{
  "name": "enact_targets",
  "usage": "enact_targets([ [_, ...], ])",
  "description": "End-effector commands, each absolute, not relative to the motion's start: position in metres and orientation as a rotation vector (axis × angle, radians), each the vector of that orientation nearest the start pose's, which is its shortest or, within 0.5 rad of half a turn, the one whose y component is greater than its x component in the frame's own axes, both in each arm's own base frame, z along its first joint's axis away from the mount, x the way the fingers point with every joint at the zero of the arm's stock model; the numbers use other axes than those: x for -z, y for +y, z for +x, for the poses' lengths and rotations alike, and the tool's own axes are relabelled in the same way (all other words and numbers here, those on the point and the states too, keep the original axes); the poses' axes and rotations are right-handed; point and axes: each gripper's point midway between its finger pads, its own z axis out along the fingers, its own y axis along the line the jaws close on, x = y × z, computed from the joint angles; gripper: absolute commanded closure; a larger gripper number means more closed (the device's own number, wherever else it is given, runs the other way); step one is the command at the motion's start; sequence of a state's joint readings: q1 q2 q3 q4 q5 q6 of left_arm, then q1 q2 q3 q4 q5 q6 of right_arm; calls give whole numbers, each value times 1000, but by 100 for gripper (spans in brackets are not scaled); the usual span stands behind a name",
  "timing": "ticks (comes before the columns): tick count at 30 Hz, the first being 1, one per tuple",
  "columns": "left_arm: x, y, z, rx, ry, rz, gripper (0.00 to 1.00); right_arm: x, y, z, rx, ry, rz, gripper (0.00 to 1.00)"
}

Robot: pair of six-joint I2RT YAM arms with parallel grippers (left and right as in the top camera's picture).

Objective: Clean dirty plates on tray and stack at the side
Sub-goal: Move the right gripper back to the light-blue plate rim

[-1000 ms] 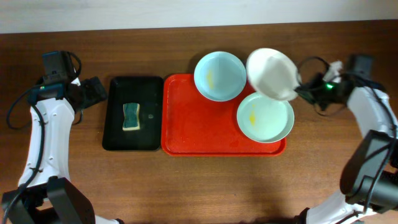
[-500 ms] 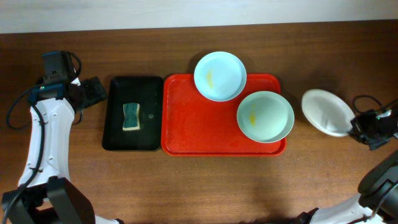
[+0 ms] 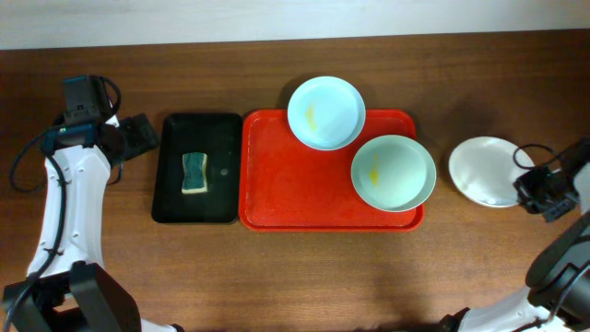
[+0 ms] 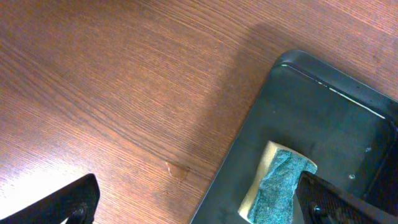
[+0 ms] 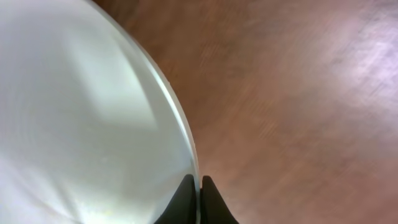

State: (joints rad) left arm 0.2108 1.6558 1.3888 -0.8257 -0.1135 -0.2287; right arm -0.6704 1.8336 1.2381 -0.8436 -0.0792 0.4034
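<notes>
The red tray [image 3: 295,189] holds a pale blue plate [image 3: 325,112] at its top edge and a pale green plate [image 3: 393,172] at its right, each with a yellow smear. A white plate [image 3: 486,171] sits right of the tray over the wooden table, and it fills the left of the right wrist view [image 5: 81,118]. My right gripper [image 3: 527,184] [image 5: 198,190] is shut on that plate's right rim, one finger on each side of the edge. My left gripper [image 3: 147,134] [image 4: 199,202] stands open above the table, at the black tray's upper left corner, holding nothing.
A black tray [image 3: 196,168] left of the red one carries a green and yellow sponge [image 3: 194,172] [image 4: 280,183]. A small wet spot [image 4: 177,169] marks the wood beside it. Bare table lies to the right of the white plate.
My right gripper carried the white plate from above the tray's upper right corner out to the right and down towards the table. The left arm stayed still.
</notes>
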Motion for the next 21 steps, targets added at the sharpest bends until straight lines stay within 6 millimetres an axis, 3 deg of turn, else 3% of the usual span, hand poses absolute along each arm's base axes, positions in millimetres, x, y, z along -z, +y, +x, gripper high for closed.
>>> enact_targets([
  [1, -156, 107, 395, -157, 2572, -632, 1, -41, -190, 304, -72, 2641, 1365, 96],
  [8, -156, 107, 395, -157, 2572, -632, 1, -42, -169, 320, -68, 2725, 1157, 95],
  [9, -156, 107, 395, -157, 2572, -632, 1, -42, -169, 320, -68, 2725, 1158, 88],
  [10, -156, 107, 395, -157, 2572, -632, 1, -42, -169, 320, -68, 2725, 1157, 75],
  [14, -156, 107, 395, -157, 2572, -632, 0, -42, -169, 320, -68, 2726, 1158, 68],
  [17, -156, 107, 395, -157, 2572, -632, 1, -41, -168, 318, -70, 2741, 1144, 48],
  [21, -156, 107, 395, -157, 2572, -632, 1, -55, -169, 324, -80, 2759, 1072, 47],
])
